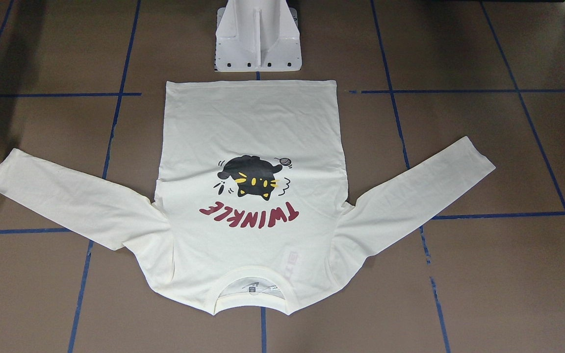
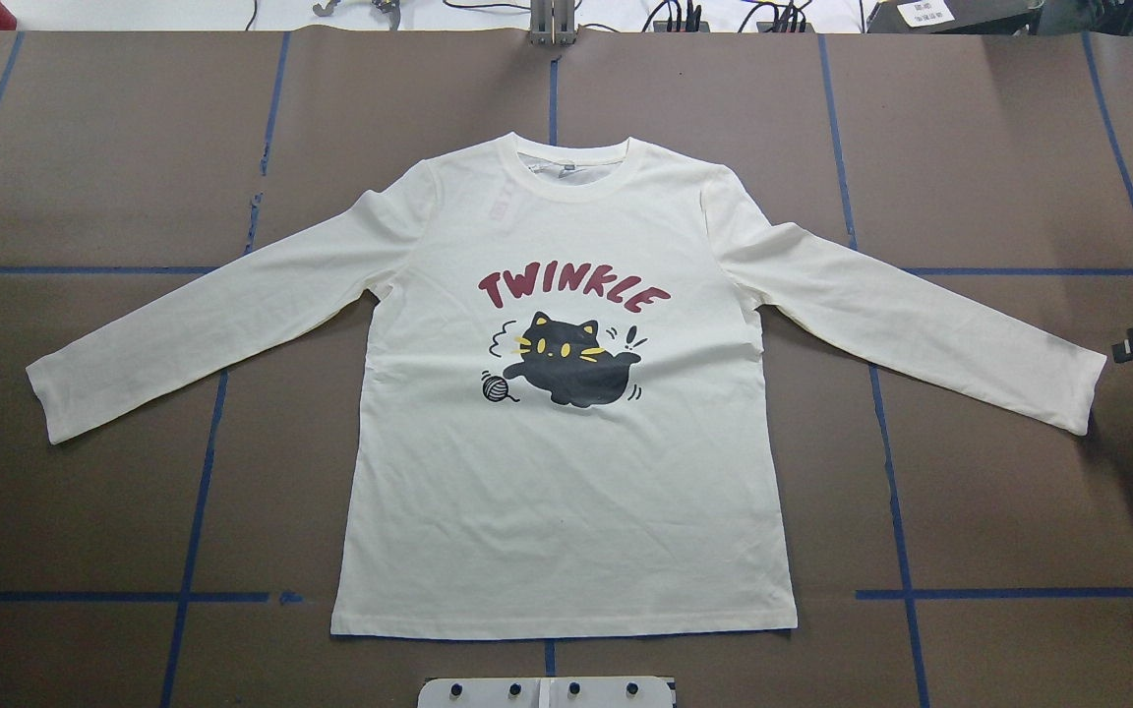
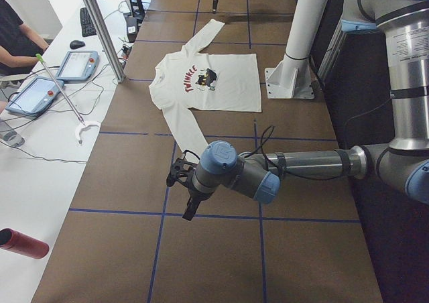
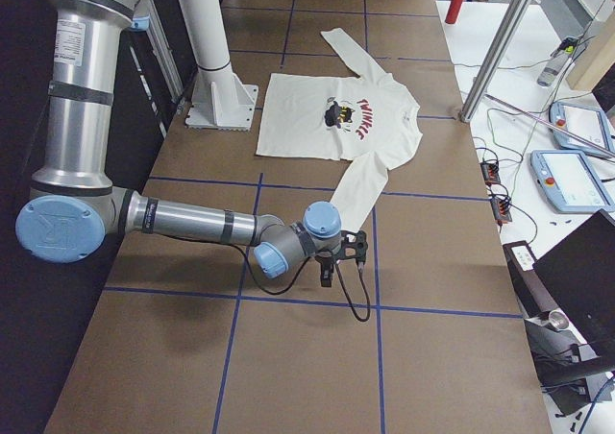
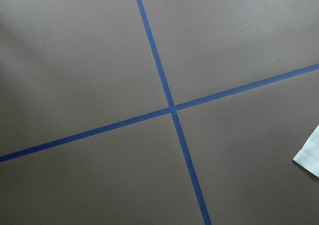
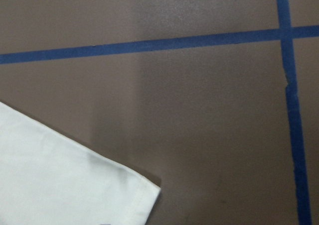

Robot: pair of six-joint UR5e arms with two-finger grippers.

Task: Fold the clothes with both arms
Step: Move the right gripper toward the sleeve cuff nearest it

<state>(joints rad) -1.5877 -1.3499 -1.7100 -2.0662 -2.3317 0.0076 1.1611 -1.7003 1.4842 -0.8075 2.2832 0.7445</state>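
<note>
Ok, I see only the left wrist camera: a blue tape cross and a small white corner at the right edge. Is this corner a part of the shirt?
Observer: Yes. It is the cuff of the T-shirt on the robot's left side.
Operator: Is the shirt folded already?
Observer: No. It lies flat with the print up, and both sleeves are spread out to the sides.
Operator: And where is the right gripper?
Observer: The right gripper hangs above the table just past the other cuff.
</note>
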